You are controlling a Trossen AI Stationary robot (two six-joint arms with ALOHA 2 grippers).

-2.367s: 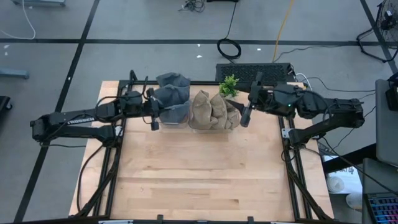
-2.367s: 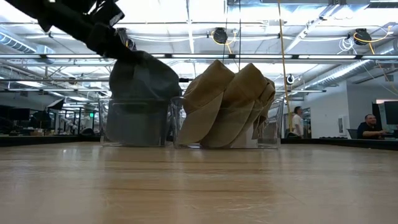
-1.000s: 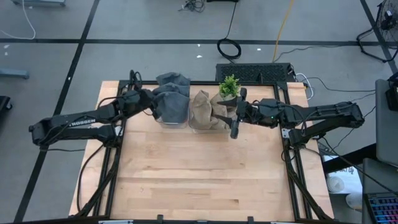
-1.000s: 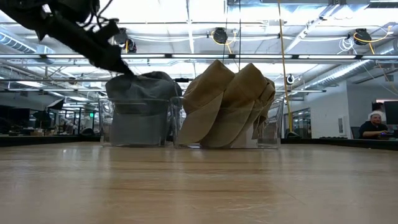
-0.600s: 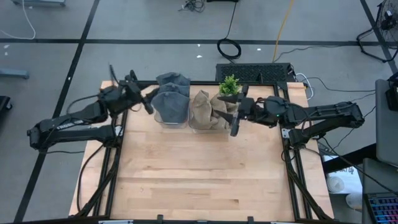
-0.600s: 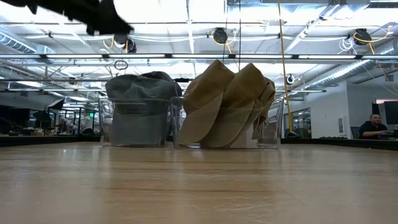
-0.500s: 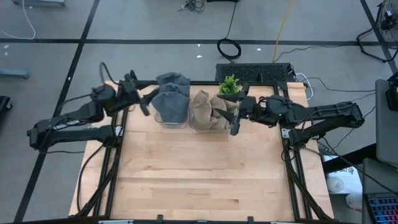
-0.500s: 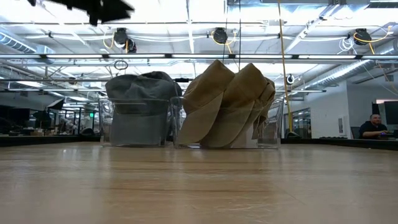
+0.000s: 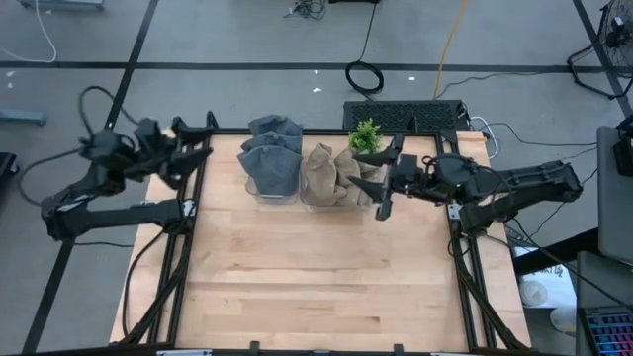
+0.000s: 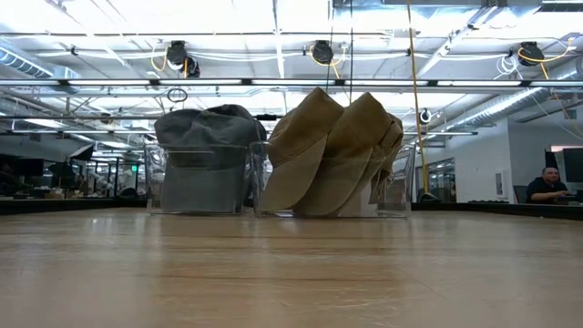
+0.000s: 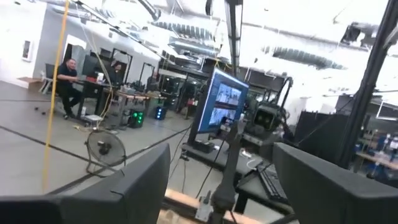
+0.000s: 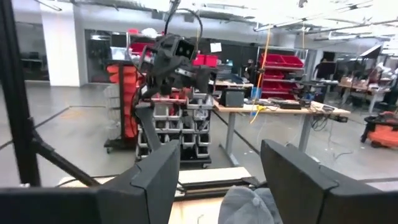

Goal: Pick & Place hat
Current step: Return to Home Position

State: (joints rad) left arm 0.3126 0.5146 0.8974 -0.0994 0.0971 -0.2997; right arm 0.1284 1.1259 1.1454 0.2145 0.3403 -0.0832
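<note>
High view shows you the left tool [image 9: 198, 141] off the edge of the light wooden bench [image 9: 316, 287], well apart from the left transparent plastic bin [image 9: 259, 195] on the side away from the other bin. Its two fingers are spread apart and hold nothing; the left wrist view confirms it, with both dark fingers [image 11: 134, 186] set wide and only the room between them. The blue-grey fabric caps [image 9: 272, 158] are piled in that left transparent plastic bin and rise above its rim, as you can see across the bench in the low view. Touching the bin is the second transparent bin [image 10: 393, 187], stuffed with tan fabric caps [image 9: 336, 176]. Your right tool [image 9: 372, 185] hangs just beyond that second bin, on the far side of it from the left bin, with its fingers also apart and empty. In the right wrist view, a rounded blue-grey cap shows low between those fingers. A small green potted plant [image 9: 364, 135] stands behind the second bin, near the bench's back edge. Far beyond the bench, a seated person [image 10: 547, 185] shows in the room.
</note>
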